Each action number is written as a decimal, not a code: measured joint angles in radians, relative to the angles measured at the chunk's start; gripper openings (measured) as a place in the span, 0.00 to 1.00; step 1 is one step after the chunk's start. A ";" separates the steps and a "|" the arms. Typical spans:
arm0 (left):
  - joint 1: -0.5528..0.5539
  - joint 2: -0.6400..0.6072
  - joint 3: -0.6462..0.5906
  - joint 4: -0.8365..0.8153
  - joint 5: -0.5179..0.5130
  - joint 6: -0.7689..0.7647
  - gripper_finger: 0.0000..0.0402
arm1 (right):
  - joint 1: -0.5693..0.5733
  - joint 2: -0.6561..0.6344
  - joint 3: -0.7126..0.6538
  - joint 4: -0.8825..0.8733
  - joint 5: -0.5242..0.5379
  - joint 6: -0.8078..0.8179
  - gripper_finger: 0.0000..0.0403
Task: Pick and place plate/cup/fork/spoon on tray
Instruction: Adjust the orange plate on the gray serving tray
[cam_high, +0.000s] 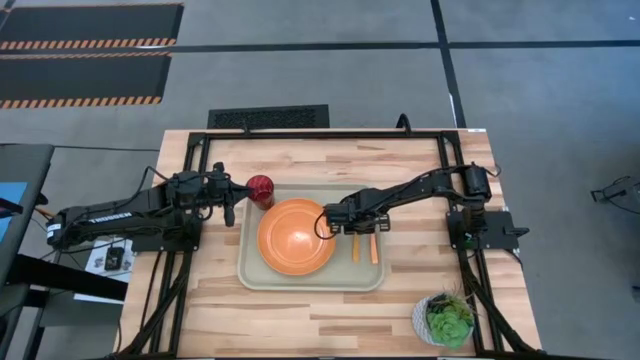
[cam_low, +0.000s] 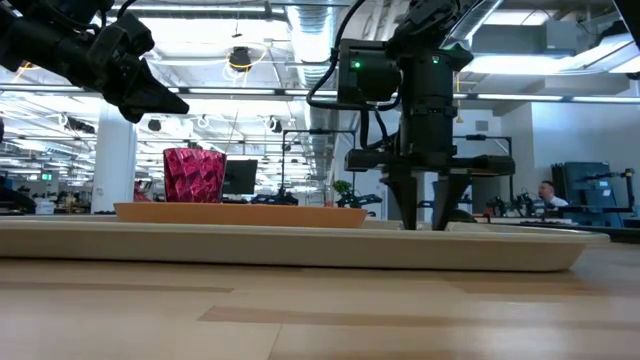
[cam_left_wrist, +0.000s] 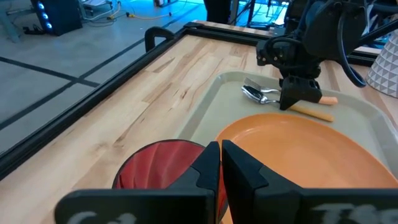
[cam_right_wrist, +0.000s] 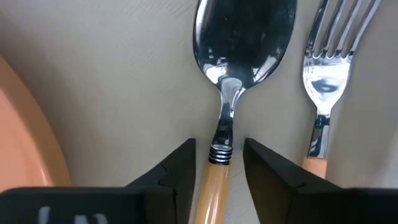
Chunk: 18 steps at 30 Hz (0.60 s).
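The right end effector (cam_right_wrist: 217, 171) stands over the tray (cam_high: 300, 281), its fingers spread to either side of the spoon (cam_right_wrist: 239, 62) just where the silver neck meets the orange handle; whether they press on it or stand a little off cannot be told. The spoon lies flat on the tray floor to the right of the plate (cam_high: 296, 236), with the fork (cam_right_wrist: 326, 68) just beside it on its right. The spoon looks light, stiff and thin, and its polished metal would likely be slippery, so the handle near the collar seems the better hold, with care not to drag the neighbouring fork. The left end effector (cam_left_wrist: 221, 168), fingers pressed together and holding nothing, hovers just left of the cup (cam_high: 260, 187), which stands at the tray's far left corner; whether on the rim or the counter (cam_high: 330, 160) cannot be told. The cup looks small, rigid and easily tipped, best pinched across its rim or wall.
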<state>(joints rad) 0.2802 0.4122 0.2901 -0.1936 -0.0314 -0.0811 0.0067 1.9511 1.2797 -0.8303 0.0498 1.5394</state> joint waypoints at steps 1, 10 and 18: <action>0.000 0.000 0.000 0.000 0.000 0.000 0.02 | 0.000 0.000 0.000 0.000 0.000 -0.002 0.40; 0.000 0.000 0.000 0.000 0.000 0.000 0.02 | 0.000 0.000 0.000 -0.005 0.002 -0.045 0.48; 0.000 0.000 0.000 0.000 0.001 0.000 0.02 | -0.004 0.000 0.045 -0.079 0.045 -0.101 0.46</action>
<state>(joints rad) 0.2798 0.4122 0.2901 -0.1936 -0.0307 -0.0807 0.0029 1.9514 1.3243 -0.9090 0.0952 1.4387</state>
